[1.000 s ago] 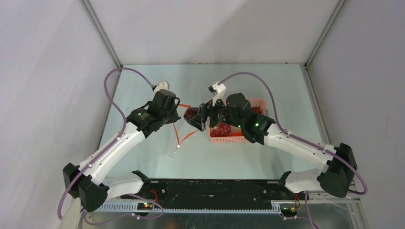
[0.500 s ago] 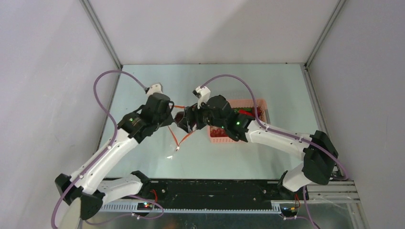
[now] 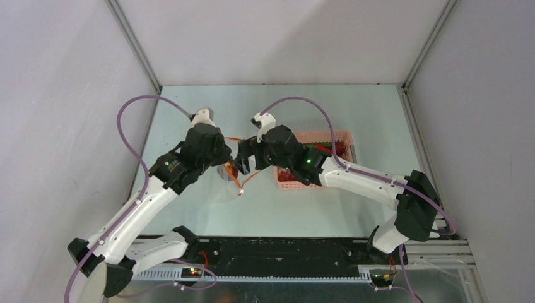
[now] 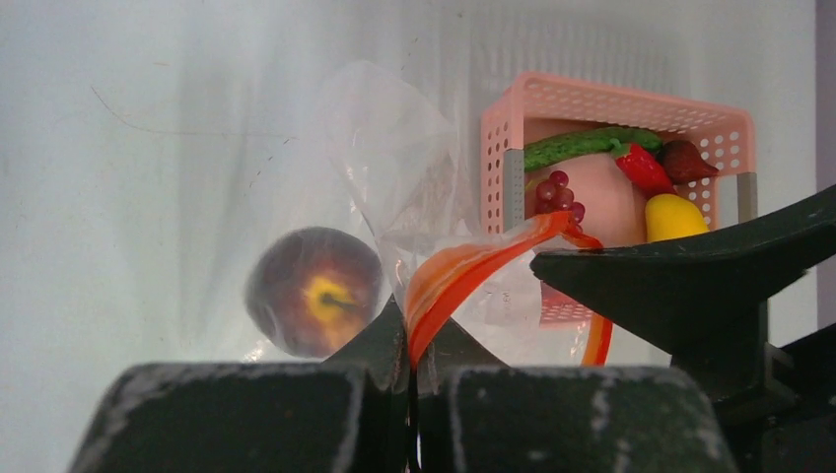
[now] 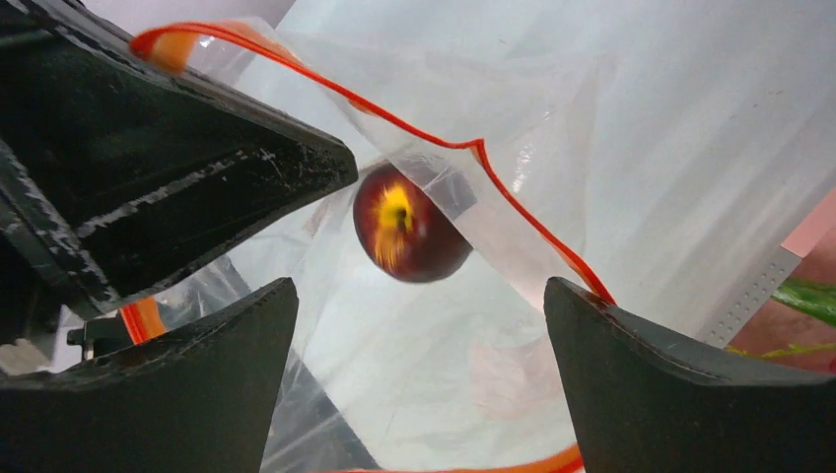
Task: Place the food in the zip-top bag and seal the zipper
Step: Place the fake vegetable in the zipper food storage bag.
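Note:
My left gripper (image 4: 414, 330) is shut on the orange-red zipper (image 4: 473, 266) and holds the mouth of the clear zip-top bag (image 4: 394, 158) up and open. My right gripper (image 5: 419, 286) is open right above the bag mouth, close to the left gripper (image 3: 228, 165). The dark round fruit (image 5: 409, 235) is free of the fingers and inside the bag (image 4: 313, 291). The green pod (image 4: 582, 146), red chili (image 4: 643, 168), grape bunch (image 4: 559, 192) and yellow fruit (image 4: 675, 215) lie in the pink basket (image 4: 611, 99).
The pink basket (image 3: 344, 136) stands just right of the bag, under the right arm's forearm. The two grippers are almost touching above the bag (image 3: 224, 189). Grey walls close the table at the back and both sides.
My right gripper carried the dark round fruit left from the basket to the bag mouth and opened; the fruit is now in the bag. The left gripper kept its hold and shifted slightly.

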